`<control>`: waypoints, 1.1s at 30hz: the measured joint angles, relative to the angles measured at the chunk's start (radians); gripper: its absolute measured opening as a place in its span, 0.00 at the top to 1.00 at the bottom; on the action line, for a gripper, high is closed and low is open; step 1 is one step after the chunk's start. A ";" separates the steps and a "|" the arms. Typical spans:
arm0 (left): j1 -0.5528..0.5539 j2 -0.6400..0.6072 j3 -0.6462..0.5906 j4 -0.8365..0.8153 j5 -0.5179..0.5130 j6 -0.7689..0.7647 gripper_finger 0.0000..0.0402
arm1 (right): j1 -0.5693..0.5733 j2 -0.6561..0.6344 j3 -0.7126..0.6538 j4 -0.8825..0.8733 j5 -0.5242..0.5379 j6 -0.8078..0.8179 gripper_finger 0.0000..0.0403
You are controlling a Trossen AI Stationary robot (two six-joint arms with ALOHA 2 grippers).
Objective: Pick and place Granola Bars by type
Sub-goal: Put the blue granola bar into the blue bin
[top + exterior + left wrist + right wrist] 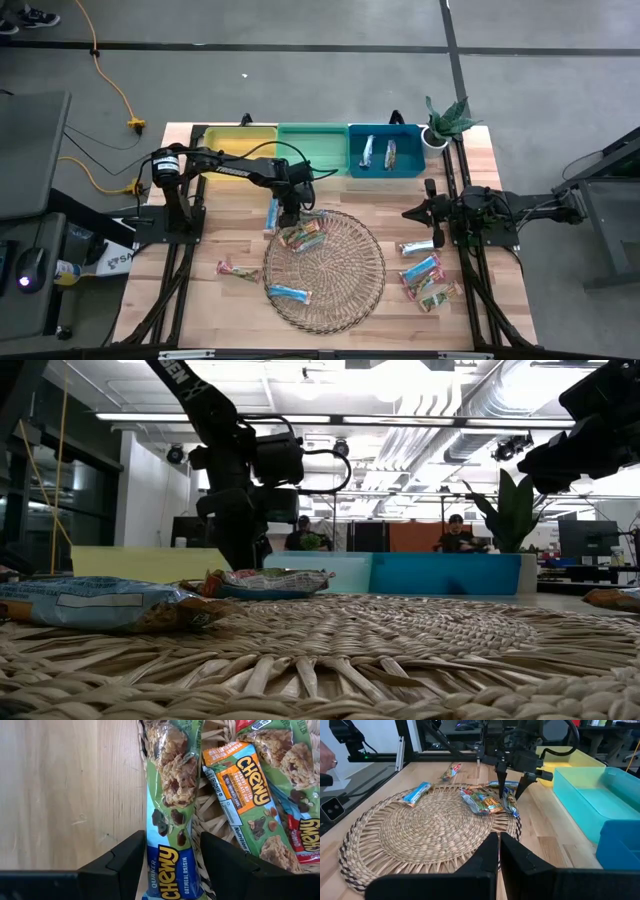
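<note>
My left gripper [291, 214] hangs open over the far left rim of the round wicker tray [345, 290], fingers pointing down. Its two fingers stand on either side of a green-and-blue oatmeal raisin bar [170, 795], which lies along the tray's rim. That gripper [511, 790] and that bar [510, 806] also show in the right wrist view. Other bars [303, 237] lie in a heap beside it on the tray, one of them orange [245, 780]. My right gripper [412, 212] is shut and empty, to the right of the tray.
A blue bar [272, 213] and a red bar [238, 270] lie on the table left of the tray. A blue bar [288, 293] lies on the tray's near part. Four bars [425, 272] lie to the right. Yellow [240, 143], green [312, 148] and blue [405, 150] bins stand along the far edge; the blue bin holds two bars.
</note>
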 joint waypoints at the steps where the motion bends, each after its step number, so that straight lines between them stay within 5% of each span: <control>1: 0.000 0.000 0.000 0.000 0.000 0.000 0.52 | 0.000 0.000 0.000 0.000 0.000 0.000 1.00; 16: 0.000 0.002 -0.001 0.003 0.001 -0.001 0.80 | 0.000 0.000 0.000 0.000 0.000 0.000 1.00; 33: -0.002 0.004 0.208 -0.138 -0.021 -0.012 0.83 | 0.000 0.000 -0.002 0.000 0.000 0.000 1.00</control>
